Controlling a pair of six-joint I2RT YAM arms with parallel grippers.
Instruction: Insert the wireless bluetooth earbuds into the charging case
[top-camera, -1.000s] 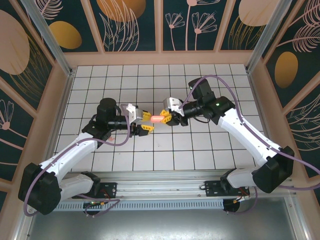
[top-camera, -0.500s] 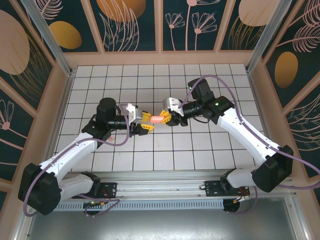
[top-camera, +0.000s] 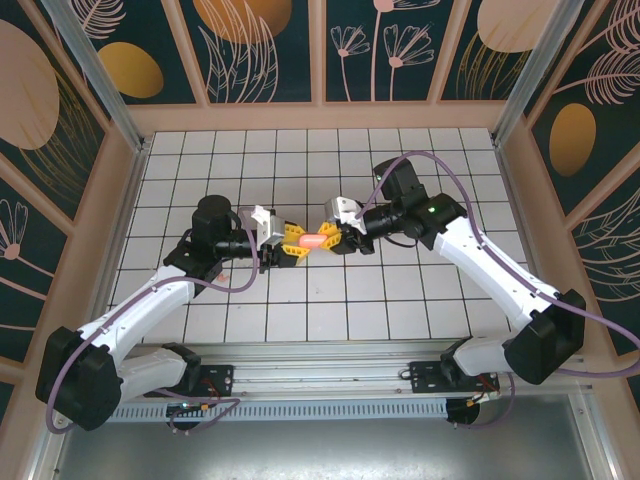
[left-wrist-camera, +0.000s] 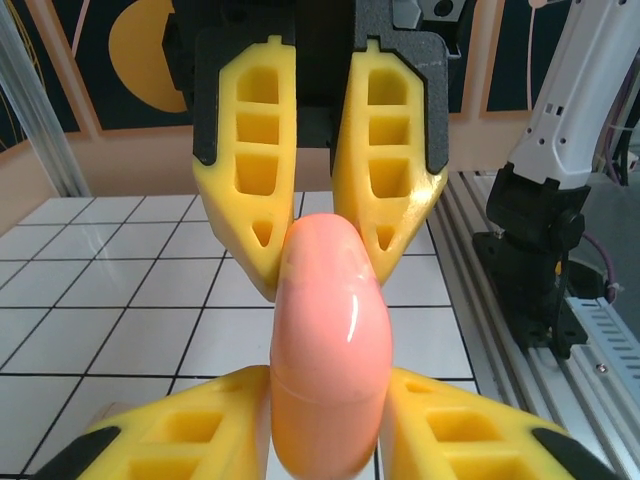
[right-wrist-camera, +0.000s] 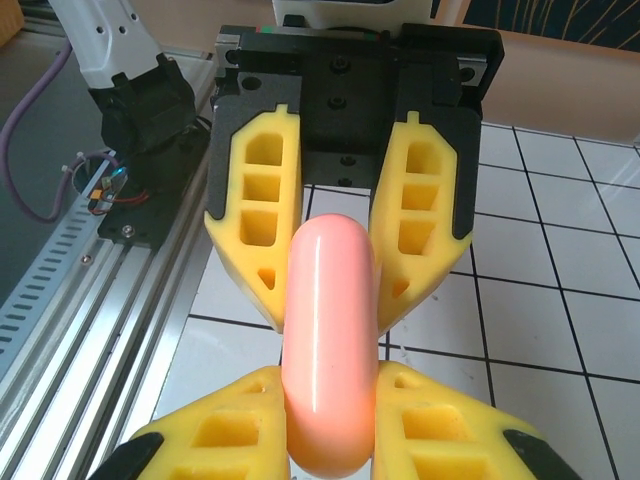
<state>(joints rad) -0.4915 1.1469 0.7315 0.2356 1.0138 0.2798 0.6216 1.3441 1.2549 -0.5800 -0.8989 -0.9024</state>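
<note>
Item 1: charging case (top-camera: 312, 240). Salmon-pink, glossy, rounded. It is off the white tiled table (top-camera: 400, 300), near the middle of the grid in the top view, and lies lengthwise between the 2 grippers. In the left wrist view a faint seam crosses its near end.

Item 2: left gripper (top-camera: 293, 243). At 9 o'clock of the case, pointing toward 3 o'clock. Its 2 yellow fingers (left-wrist-camera: 200, 440) are closed against the sides of the case, 1 on each flank.

Item 3: right gripper (top-camera: 330, 236). At 3 o'clock of the case, pointing toward 9 o'clock. Its 2 yellow fingers (right-wrist-camera: 215, 435) clamp the opposite end of the case.

Item 4: the 2 sets of fingertips sit just beside each other along the case, which bridges them.
</note>
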